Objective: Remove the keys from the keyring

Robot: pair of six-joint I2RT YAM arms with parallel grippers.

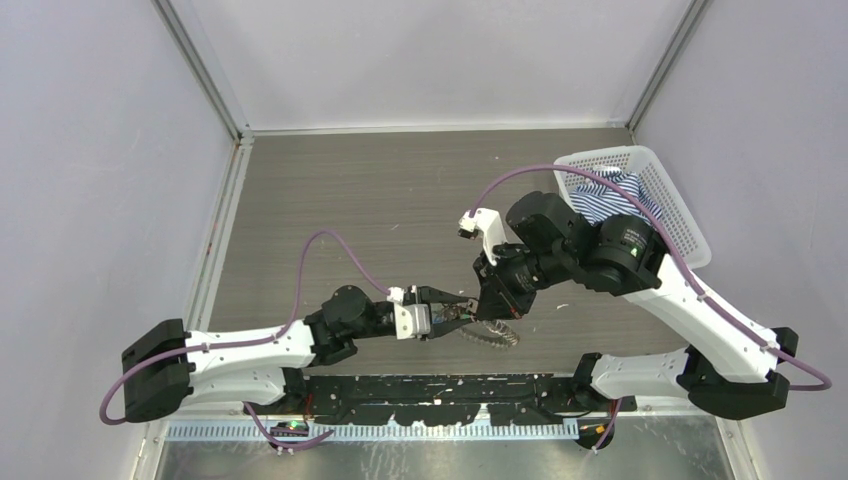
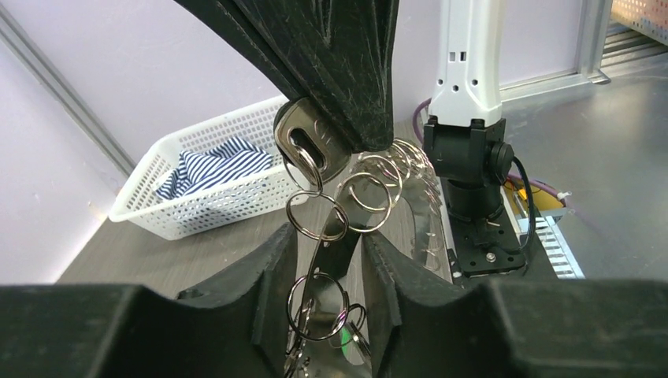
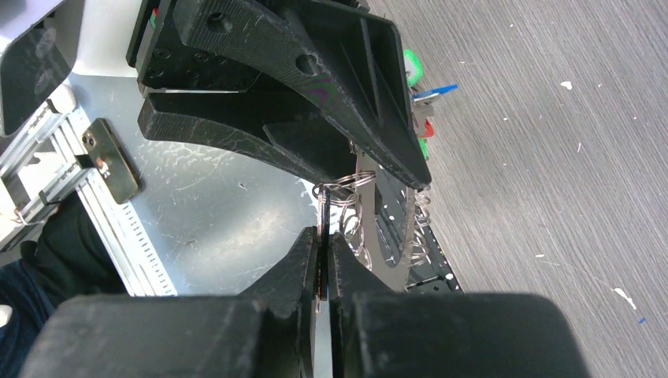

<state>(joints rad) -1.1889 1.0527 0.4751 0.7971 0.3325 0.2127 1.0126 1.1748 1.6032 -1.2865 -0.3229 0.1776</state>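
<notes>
One dark key point(image 2: 303, 146) is pinched tight by the right gripper point(image 3: 325, 240). Little rings point(image 2: 290, 213) hang from it beside the keyring point(image 1: 492, 336), which dangles at 6 o'clock over the table point(image 1: 400, 200). The left gripper point(image 2: 329, 240) stands open around those rings. A crooked squeeze could slip, and a hard tug could yank the key loose.

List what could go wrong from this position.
1. The right gripper holds a dark metal key with just its fingertips, so a pull may slip the key loose.
2. The left gripper has its jaws open around several small silver split rings. Closing may trap the wrong ring or jam the chain.
</notes>
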